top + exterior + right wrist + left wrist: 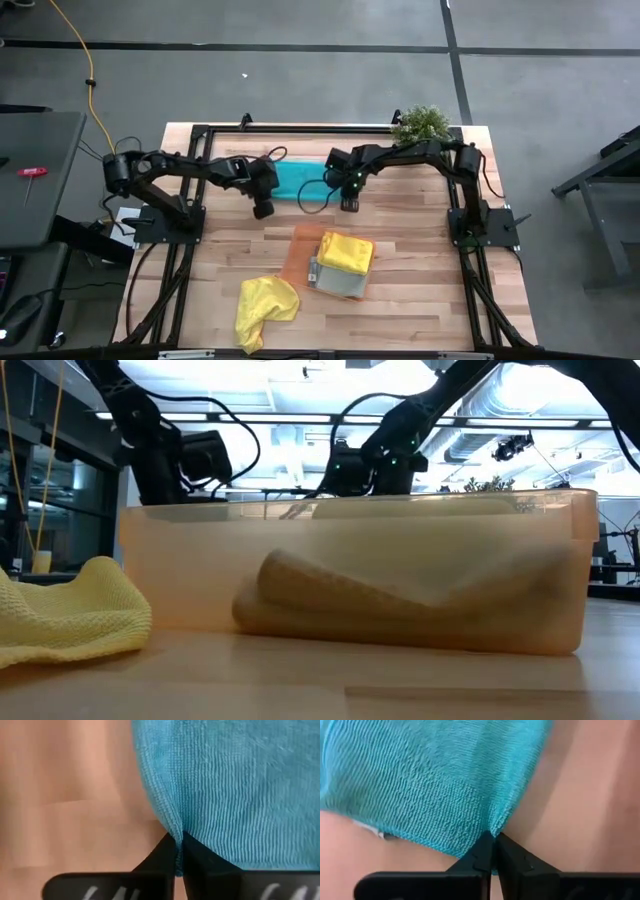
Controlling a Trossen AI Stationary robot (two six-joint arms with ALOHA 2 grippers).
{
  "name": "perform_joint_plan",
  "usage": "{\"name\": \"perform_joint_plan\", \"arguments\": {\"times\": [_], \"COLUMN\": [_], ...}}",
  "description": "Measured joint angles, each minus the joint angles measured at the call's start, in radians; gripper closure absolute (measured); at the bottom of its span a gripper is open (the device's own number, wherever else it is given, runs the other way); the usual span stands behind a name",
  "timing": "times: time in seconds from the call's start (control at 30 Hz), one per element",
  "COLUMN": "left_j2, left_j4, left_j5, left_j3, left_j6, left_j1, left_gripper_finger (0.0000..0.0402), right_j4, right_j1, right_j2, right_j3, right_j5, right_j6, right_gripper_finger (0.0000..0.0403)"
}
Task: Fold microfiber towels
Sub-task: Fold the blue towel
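**Both grippers pinched on the teal towel's near edge**

You have the teal-blue towel (292, 180) lying flat toward twelve o'clock on the table (420, 300), between the two arms. The left gripper (493, 851) is clamped tight on the towel's hem at the corner toward nine o'clock; the right gripper (178, 851) is nipped on the opposite corner, toward three o'clock. In each wrist view the fingers meet with only a thin pleat of cloth between them, so both holds are shallow, right at the edge.

Expect this cloth to be light, limp and a little grippy against the wood: it will sag between your two holds and drag instead of sliding cleanly. Lift both corners together and keep them level, or the middle will bunch. A pinch this near the hem could slip out; a bite slightly deeper into the weave would be safer.

Near the centre, the orange tray (300, 262) carries a folded yellow towel (346, 253) on top of a grey towel (335, 281). A loose yellow towel (264, 306) lies crumpled toward seven o'clock. A potted plant (420, 123) sits at one o'clock.
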Motion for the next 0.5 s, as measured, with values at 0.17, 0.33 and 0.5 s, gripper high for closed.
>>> {"name": "perform_joint_plan", "arguments": {"times": [0.17,0.33,0.5], "left_j2": [-0.063,-0.181,-0.230], "left_j4": [-0.071,-0.169,-0.133], "left_j5": [0.118,0.187,0.146], "left_j3": [-0.006,0.032,0.043], "left_j6": [-0.142,-0.197,-0.197], "left_j1": [-0.033,-0.010,0.048], "left_gripper_finger": [0.0399,0.0400,0.0401], "right_j4": [-0.057,-0.124,-0.081], "right_j1": [0.003,-0.017,-0.063], "right_j2": [-0.044,-0.083,-0.093], "right_j3": [-0.004,-0.003,-0.003], "right_j5": [-0.183,-0.211,-0.187], "right_j6": [0.074,0.121,0.246], "right_gripper_finger": [0.0399,0.0401,0.0402]}}
